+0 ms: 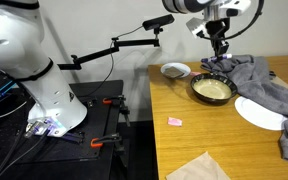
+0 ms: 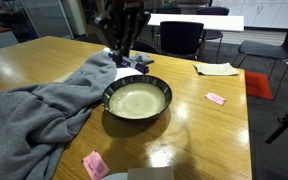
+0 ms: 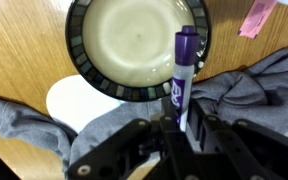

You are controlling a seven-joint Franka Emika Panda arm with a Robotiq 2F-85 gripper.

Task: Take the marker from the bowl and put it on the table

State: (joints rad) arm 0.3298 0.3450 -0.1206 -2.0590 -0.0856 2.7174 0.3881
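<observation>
My gripper (image 3: 181, 128) is shut on the purple marker (image 3: 183, 70), which sticks out from between the fingers with its white lower part in the jaws. In the wrist view the marker hangs over the right rim of the large dark-rimmed bowl (image 3: 80, 72), whose pale inside is empty. In both exterior views the gripper (image 1: 220, 45) (image 2: 122, 52) hangs above the far side of the bowl (image 1: 211, 90) (image 2: 137, 100), over the grey cloth's edge. The bowl stands on the light brown wooden table (image 1: 194, 135) (image 2: 204, 140).
A crumpled grey cloth (image 2: 39, 110) (image 1: 269, 80) lies beside the bowl. A small white bowl (image 1: 175, 70), a flat white plate (image 1: 256, 112), small pink pieces (image 1: 174, 121) (image 2: 215, 98) and a sheet of paper (image 2: 216, 68) lie on the table.
</observation>
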